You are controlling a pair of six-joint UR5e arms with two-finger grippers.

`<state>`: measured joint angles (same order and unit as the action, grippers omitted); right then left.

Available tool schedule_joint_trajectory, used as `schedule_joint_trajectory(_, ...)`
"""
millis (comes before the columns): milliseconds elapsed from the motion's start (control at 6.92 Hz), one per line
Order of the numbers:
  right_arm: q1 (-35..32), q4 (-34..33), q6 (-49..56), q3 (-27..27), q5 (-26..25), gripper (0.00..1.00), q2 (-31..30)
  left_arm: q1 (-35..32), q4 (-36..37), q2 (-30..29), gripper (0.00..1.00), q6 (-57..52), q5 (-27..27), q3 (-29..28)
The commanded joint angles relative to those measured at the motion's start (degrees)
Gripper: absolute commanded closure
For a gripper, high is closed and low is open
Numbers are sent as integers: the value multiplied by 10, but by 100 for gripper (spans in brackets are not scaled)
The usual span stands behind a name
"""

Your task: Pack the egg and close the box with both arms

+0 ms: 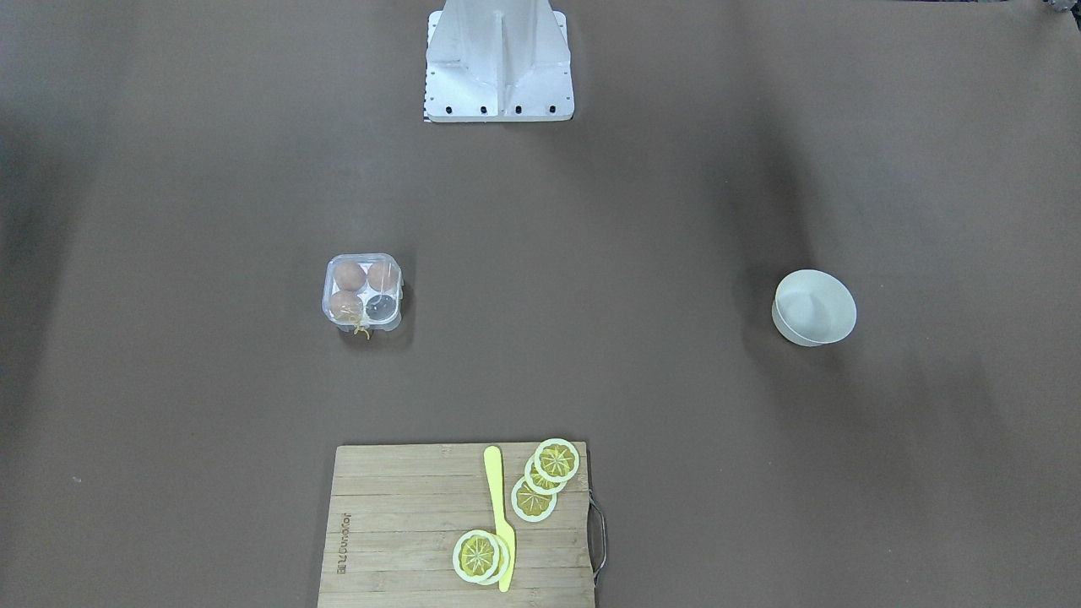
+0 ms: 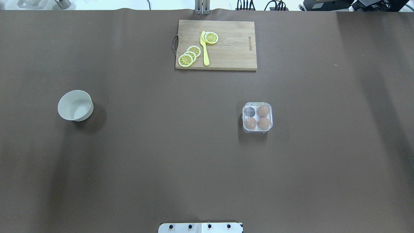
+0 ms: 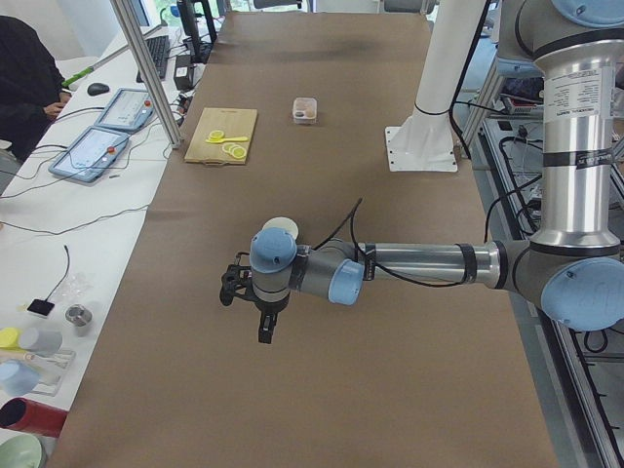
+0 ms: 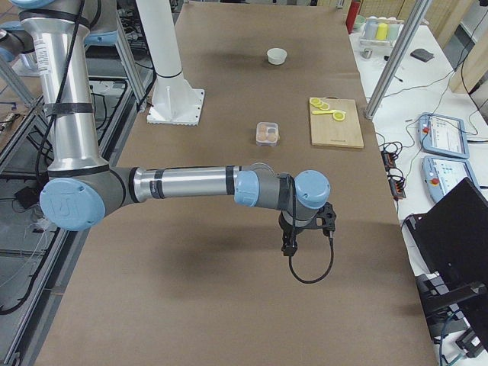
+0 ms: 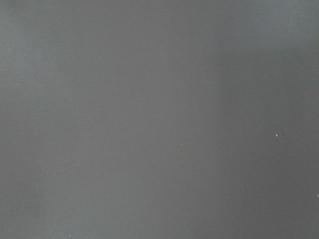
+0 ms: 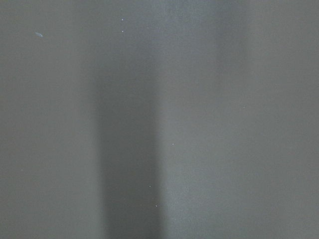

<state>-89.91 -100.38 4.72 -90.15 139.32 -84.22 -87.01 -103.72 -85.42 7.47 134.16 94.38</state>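
The box [image 1: 363, 291] is a small clear carton on the brown table, on my right half in the overhead view [image 2: 257, 117]. It holds three tan-brown eggs [image 1: 349, 275]; one cell [image 1: 382, 306] is empty. The clear lid seems to lie over the tray. No arm shows in the overhead or front views. My left gripper [image 3: 265, 333] hangs over the table's left end, far from the box. My right gripper [image 4: 288, 248] hangs over the right end, also far from it. I cannot tell whether either is open or shut. Both wrist views show only bare table.
A white bowl [image 2: 75, 105] stands on the left half of the table. A wooden cutting board [image 2: 226, 48] with lemon slices [image 2: 189, 55] and a yellow knife [image 2: 204, 48] lies at the far edge. The robot's white base [image 1: 498, 63] is at the near edge.
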Motion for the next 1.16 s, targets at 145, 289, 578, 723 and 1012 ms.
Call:
schedule_joint_trajectory(145,0,-1,-2,-6,7,0,3,-16,124,-31,2,-2,2,51)
schedule_joint_trajectory(289,0,0,-2,-6,7,0,4,-16,123,-29,2,-2,2,46)
schedule_joint_trajectory(578,0,-1,-2,-4,7,0,2,-16,122,-29,2,-2,2,44)
schedule_joint_trajectory(723,0,-1,-2,-5,7,0,1,-16,122,-27,2,-2,2,44)
schedule_joint_trajectory(1012,0,-1,-2,-5,6,0,1,-16,123,-25,2,-2,2,46)
